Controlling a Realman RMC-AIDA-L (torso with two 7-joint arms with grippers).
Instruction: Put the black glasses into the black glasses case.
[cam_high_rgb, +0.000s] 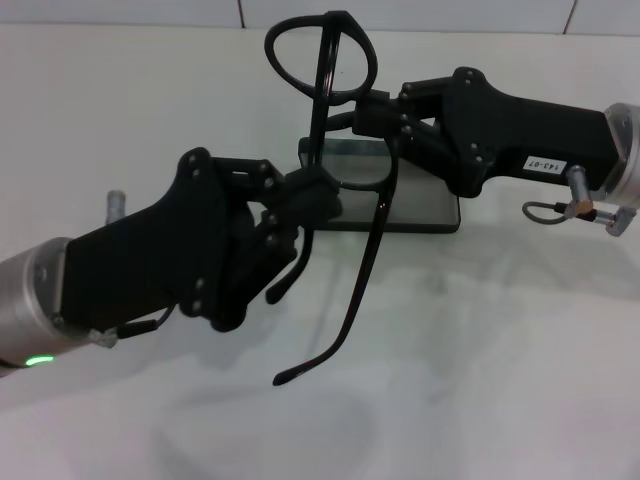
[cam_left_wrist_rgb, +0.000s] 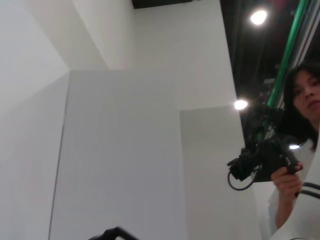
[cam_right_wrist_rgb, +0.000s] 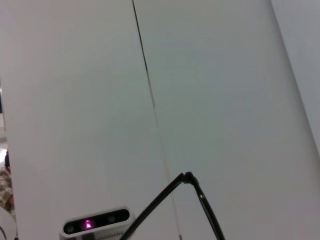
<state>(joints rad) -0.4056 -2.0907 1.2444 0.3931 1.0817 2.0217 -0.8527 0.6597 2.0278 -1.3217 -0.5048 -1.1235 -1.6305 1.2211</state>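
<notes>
1. Showing a white table (cam_high_rgb: 520, 380) from the head view, with both black robot arms raised over its middle and the black glasses (cam_high_rgb: 335, 150) held in the air between them
2. The glasses are seen hanging well above the table, lenses at the far side and the temple arms unfolded, one long temple trailing down toward the near side
3. The left gripper (cam_high_rgb: 318, 195), reaching in from the near left, is seen with its fingers closed around one temple arm, partway along it
4. The right gripper (cam_high_rgb: 365, 112), reaching in from the right, is seen pinched on the frame beside the upper lens
5. The black glasses case (cam_high_rgb: 420, 205) lies open on the table just behind and beneath the glasses, its pale lining facing up and nothing seen inside it
6. In the right wrist view a corner of the frame (cam_right_wrist_rgb: 187, 179) is seen against a white wall; the left wrist view shows only a wall and a person with a camera (cam_left_wrist_rgb: 297, 150)
7. The task is judged partly done: the glasses are lifted and the case is open, while folding the temples, lowering the glasses in and letting go are left
</notes>
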